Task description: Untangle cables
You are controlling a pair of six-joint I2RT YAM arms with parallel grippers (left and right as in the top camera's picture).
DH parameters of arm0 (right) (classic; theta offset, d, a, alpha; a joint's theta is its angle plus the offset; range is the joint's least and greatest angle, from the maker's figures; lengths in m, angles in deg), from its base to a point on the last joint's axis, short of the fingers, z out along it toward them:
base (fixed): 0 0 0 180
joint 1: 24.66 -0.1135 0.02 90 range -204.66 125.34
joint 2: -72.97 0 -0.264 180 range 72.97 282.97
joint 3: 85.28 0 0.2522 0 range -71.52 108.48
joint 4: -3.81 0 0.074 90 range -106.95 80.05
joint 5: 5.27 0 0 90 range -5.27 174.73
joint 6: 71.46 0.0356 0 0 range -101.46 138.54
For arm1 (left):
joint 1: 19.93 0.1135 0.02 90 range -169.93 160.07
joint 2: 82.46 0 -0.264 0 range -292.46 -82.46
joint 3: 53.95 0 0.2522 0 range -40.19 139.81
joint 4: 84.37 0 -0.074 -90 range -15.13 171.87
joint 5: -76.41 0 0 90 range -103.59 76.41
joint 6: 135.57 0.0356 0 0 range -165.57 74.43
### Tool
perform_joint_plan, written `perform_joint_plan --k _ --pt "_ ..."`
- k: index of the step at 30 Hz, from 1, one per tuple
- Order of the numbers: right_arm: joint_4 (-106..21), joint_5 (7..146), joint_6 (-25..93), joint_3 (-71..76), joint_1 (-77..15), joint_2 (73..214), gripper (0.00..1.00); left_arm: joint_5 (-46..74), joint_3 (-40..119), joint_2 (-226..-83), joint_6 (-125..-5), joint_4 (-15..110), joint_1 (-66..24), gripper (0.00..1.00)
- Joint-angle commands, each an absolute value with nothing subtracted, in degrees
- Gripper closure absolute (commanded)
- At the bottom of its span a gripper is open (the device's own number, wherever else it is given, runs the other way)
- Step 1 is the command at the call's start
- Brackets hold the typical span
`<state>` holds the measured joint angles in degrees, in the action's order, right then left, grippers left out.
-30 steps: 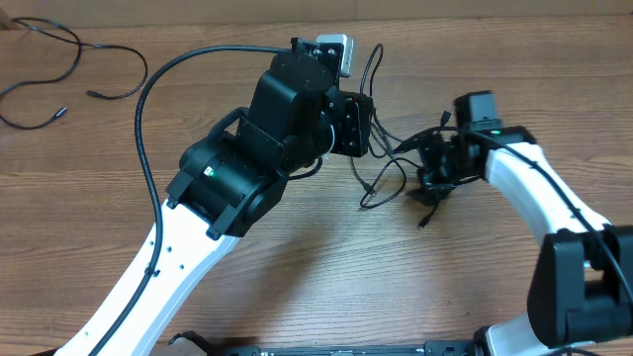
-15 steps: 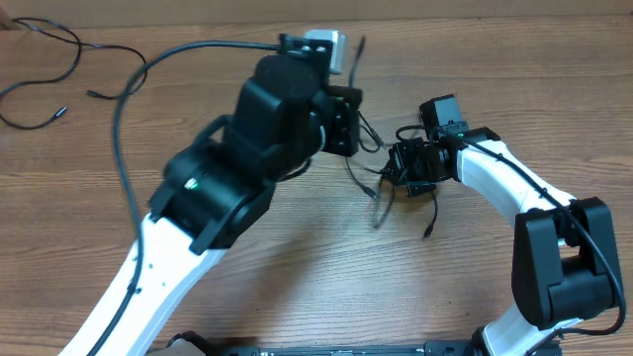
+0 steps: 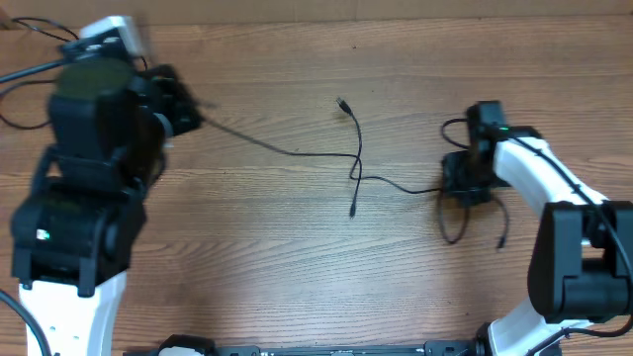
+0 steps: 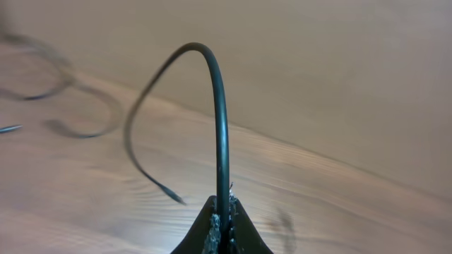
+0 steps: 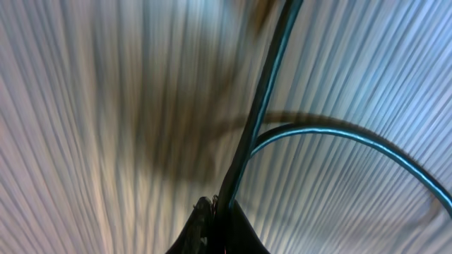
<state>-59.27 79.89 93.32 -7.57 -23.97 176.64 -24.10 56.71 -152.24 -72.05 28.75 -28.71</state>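
The wooden counter [image 3: 297, 277] carries thin black cables [image 3: 358, 148] that cross near its middle; beyond that crossing lies a small plug [image 3: 341, 102], and to its right a loose loop [image 3: 444, 220]

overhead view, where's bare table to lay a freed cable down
Widest bare table lies in front of the stretched cable, between left gripper and right gripper. The back strip from the plug to the right gripper is also free. Crowded: loose loops by the right gripper, cords in the back-left corner.
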Motion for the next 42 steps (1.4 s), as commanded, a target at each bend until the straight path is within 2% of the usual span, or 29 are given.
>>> perform_joint_plan --k 1,9,15,18,21,23,27,31,42 --pt "-59.4 84.1 87.0 -7.8 -20.1 176.6 0.96 -26.2 57.2 -152.2 -68.6 27.9 -21.4 0.96" --pt "-60.5 85.7 84.0 -7.8 -16.9 176.6 0.96 -25.1 57.2 -152.7 -67.9 27.8 -2.3 0.96" --pt "-60.7 86.6 84.0 -7.8 -17.0 176.6 0.93 -22.7 57.2 -153.7 -71.9 24.1 5.5 0.96" --pt "-60.7 86.6 84.0 -7.8 -17.0 176.6 0.73 -26.9 57.2 -155.0 -73.5 22.6 7.5 0.96" --pt "-60.7 86.6 84.0 -7.8 -17.0 176.6 0.38 -29.9 57.2 -157.3 -73.4 22.1 8.6 0.96" --pt "-60.8 86.6 84.0 -7.8 -17.0 176.6 0.22 -30.7 57.2 -159.4 -73.4 21.9 9.3 0.96" --pt "-61.6 86.6 84.0 -7.8 -17.0 176.6 0.09 -30.5 57.2 -163.1 -74.6 21.9 9.8 0.96" --pt "-61.8 86.6 84.0 -7.8 -17.0 176.6 0.00 -30.5 57.2 -166.4 -76.0 21.9 9.7 0.96" --pt "-61.7 86.6 84.0 -7.8 -17.0 176.6 0.00 -32.1 58.8 -163.8 -76.5 24.7 13.3 0.96"
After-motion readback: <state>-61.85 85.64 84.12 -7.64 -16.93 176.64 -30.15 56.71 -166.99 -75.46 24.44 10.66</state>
